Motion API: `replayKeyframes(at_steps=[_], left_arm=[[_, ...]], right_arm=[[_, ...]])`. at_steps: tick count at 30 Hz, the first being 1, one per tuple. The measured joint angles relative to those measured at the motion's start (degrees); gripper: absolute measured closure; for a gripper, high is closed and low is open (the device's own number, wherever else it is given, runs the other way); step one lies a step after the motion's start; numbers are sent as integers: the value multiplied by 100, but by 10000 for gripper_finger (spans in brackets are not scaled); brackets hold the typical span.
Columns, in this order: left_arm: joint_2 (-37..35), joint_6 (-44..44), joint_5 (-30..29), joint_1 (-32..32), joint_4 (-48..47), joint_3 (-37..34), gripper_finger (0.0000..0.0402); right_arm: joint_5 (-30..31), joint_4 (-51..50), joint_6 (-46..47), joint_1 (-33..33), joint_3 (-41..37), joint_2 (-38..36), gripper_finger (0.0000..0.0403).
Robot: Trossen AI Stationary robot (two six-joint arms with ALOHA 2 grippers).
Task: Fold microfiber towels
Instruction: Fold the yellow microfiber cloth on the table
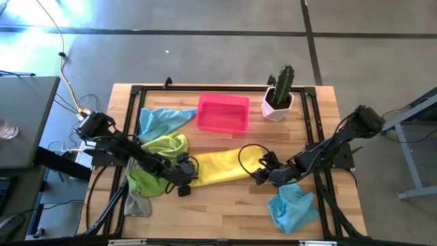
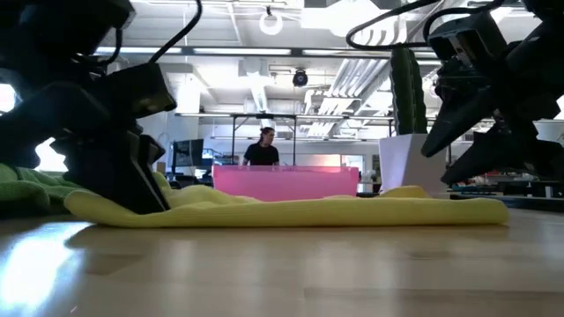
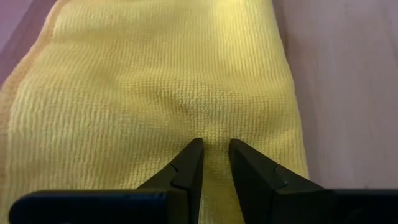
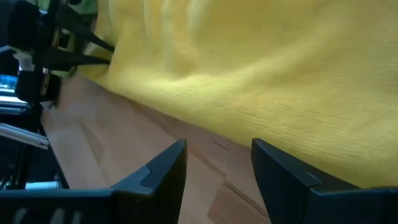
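1. The yellow towel [image 1: 220, 167] is lying stretched in a long band across the middle of the high view, with the left gripper [image 1: 183, 179] at its left end and the right gripper [image 1: 261, 174] at its right end.
2. In the left wrist view the left gripper's fingers [image 3: 186, 168] are pressing down onto the yellow weave with only a narrow gap between the tips; whether they are pinching a fold of cloth cannot be told.
3. In the right wrist view the right gripper's fingers [image 4: 163, 171] are standing apart over bare wood, just beside the towel's edge and not touching it.
4. The other towels are resting around this one in the high view: a light blue towel [image 1: 158, 120] upper left, a lime green towel [image 1: 156, 164] under the left arm, a grey towel [image 1: 136, 203] at lower left, and a second light blue towel [image 1: 291, 207] crumpled at lower right.
5. The wooden table [image 1: 225, 212] is also carrying a pink tray [image 1: 222, 113] and a potted cactus [image 1: 279, 92] along the upper edge.
6. The low view is showing what the high view is not: the open room beyond, with ceiling lights and a person [image 2: 263, 148] standing behind the tray.
7. The wrist views are giving the finger gaps; the high view alone is showing all the towels.
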Motion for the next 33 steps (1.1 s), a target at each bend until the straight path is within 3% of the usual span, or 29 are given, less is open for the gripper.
replayKeyframes(at_steps=[12, 20, 26, 33], left_arm=[[351, 466, 118, 375, -104, 651, 328], [325, 697, 983, 479, -545, 925, 328], [270, 548, 969, 477, -1321, 970, 328], [275, 601, 937, 413, -1377, 973, 328]], right_arm=[[-223, -431, 254, 9, 0, -2, 231], [240, -562, 326, -17, 0, -2, 231], [281, -870, 689, -18, 0, -2, 231], [286, -721, 805, -20, 0, 185, 231]])
